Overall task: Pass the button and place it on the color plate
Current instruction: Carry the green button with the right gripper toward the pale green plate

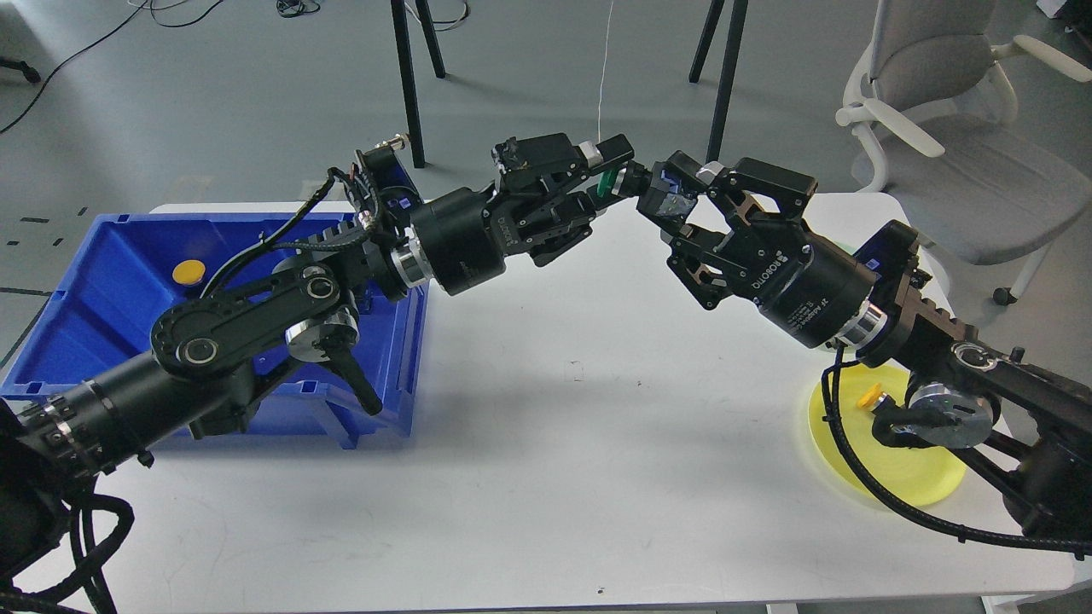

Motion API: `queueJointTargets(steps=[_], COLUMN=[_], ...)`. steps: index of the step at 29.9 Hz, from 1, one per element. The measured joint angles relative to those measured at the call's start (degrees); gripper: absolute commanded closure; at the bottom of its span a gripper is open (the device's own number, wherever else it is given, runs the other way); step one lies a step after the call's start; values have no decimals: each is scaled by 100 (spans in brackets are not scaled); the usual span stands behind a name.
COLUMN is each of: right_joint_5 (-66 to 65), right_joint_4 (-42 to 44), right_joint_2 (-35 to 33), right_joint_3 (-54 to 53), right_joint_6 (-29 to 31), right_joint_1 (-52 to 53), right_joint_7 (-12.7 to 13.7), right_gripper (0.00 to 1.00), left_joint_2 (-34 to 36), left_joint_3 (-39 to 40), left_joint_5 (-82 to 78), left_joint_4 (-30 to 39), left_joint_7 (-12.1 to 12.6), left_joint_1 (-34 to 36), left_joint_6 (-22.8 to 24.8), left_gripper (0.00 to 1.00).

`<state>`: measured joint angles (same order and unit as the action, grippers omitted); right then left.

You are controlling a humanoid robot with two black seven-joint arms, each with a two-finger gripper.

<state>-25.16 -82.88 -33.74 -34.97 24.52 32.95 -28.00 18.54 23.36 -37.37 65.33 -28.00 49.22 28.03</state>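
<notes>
My left gripper (611, 177) is shut on a small green button (607, 182) and holds it high above the white table (546, 443), near the far edge. My right gripper (664, 189) faces it from the right. Its jaws stand a little apart, just short of the button and not touching it. A yellow plate (913, 482) lies at the right front, partly hidden by my right arm, with a yellow button (870, 396) on it.
A blue bin (111, 315) stands at the left of the table with a yellow button (188, 272) inside. My left arm crosses over its right side. A grey office chair (947, 145) and black stand legs are behind the table.
</notes>
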Motion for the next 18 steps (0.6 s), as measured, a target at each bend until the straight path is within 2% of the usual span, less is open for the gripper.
queueJointTargets(steps=[11,18], right_joint_5=[2,12], right_joint_4=[0,-13], right_joint_2=[4,-242], right_joint_3=[0,-217], right_joint_6=[0,0], right_joint_1=[-24,-211], right_joint_7=[0,0], right_gripper=[74,75], left_joint_2=[0,1], left_joint_3=[15,28], left_joint_5=[2,19], left_joint_4=[-3,-6], left_joint_7=[0,0], left_joint_1=[-9,-10], left_joint_6=[-3,-3], left_gripper=[25,23])
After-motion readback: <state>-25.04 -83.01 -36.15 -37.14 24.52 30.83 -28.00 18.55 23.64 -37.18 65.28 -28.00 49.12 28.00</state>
